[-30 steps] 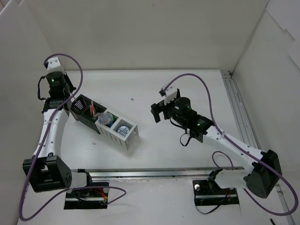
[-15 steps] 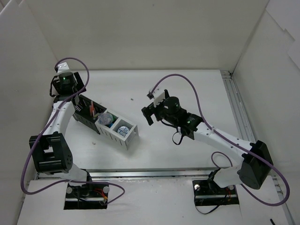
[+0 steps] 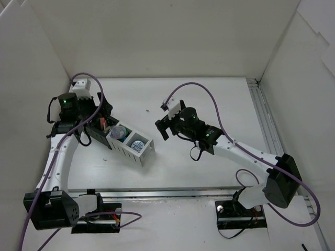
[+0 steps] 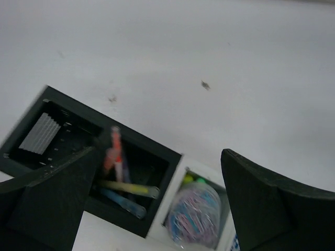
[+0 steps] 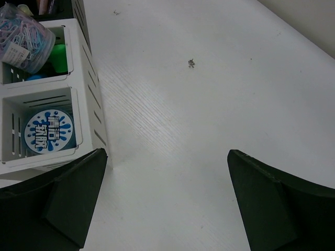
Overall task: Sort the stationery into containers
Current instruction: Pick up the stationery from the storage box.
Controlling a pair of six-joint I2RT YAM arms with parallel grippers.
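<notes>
The containers (image 3: 147, 151) form a slanted row left of centre, black boxes at the left end and white ones at the right. My left gripper (image 3: 98, 119) hovers open over the black boxes with nothing in it. In the left wrist view, the left gripper (image 4: 159, 154) frames a black box (image 4: 172, 157) holding an orange pen (image 4: 114, 151) and yellow and blue highlighters (image 4: 128, 188). Beside it, a clear jar of clips (image 4: 196, 214) sits in a white box. My right gripper (image 3: 159, 127) (image 5: 167, 152) is open over bare table, just right of the white boxes (image 5: 89, 63). The end box holds a round tub with a blue-and-white lid.
White walls close in the table on the left, back and right. A metal rail (image 3: 264, 120) runs along the right edge. Small dark specks (image 5: 191, 63) lie on the table behind the containers. Purple cables loop over both arms.
My left gripper has gone from shut to open and swung right, from the row's far left end to over the black boxes. My right arm has moved left toward the containers.
</notes>
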